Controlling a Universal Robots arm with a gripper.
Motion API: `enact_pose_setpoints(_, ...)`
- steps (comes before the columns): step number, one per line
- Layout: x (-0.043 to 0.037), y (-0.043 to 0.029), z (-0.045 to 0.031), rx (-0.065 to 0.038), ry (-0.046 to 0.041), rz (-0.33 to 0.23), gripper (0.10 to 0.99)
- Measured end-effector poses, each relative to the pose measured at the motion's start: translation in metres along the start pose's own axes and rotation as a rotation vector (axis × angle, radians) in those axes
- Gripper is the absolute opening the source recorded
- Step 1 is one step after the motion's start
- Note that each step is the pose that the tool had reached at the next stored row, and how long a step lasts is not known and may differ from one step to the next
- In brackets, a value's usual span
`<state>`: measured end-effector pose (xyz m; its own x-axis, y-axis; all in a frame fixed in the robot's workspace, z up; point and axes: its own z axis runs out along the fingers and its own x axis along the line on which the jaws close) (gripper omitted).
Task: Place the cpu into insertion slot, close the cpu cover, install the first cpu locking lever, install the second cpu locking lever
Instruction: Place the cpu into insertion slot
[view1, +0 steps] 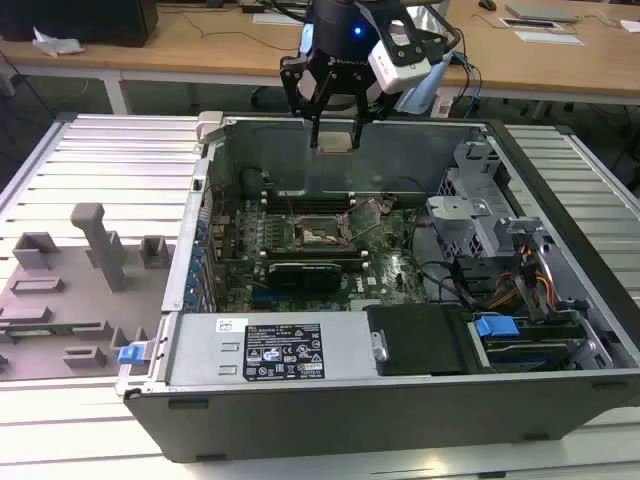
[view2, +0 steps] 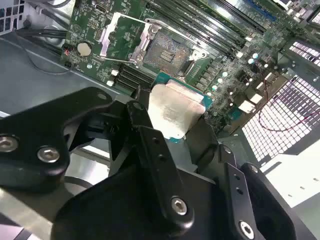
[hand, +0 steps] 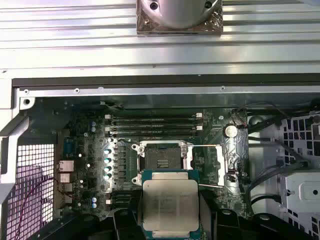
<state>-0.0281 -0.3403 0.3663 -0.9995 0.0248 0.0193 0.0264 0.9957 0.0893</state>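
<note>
So the gripper is hanging over the far wall of the open computer case, with its fingers pinching in on two opposite edges of the cpu. The chip is showing its silver face in both wrist views and is sitting well clear of the board. Down on the green motherboard, the insertion slot is lying bare near the board's far edge, with the cpu cover standing flipped open right beside it.
</note>
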Motion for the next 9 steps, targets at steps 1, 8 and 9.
enact_pose_setpoints(1, 0.0000, 0.0000, 0.0000, 0.000, 0.0000, 0.000, 0.541)
enact_pose_setpoints(8, 0.0000, 0.0000, 0.0000, 0.000, 0.0000, 0.000, 0.541)
enact_pose_setpoints(9, 0.0000, 0.0000, 0.0000, 0.001, 0.0001, 0.000, 0.541)
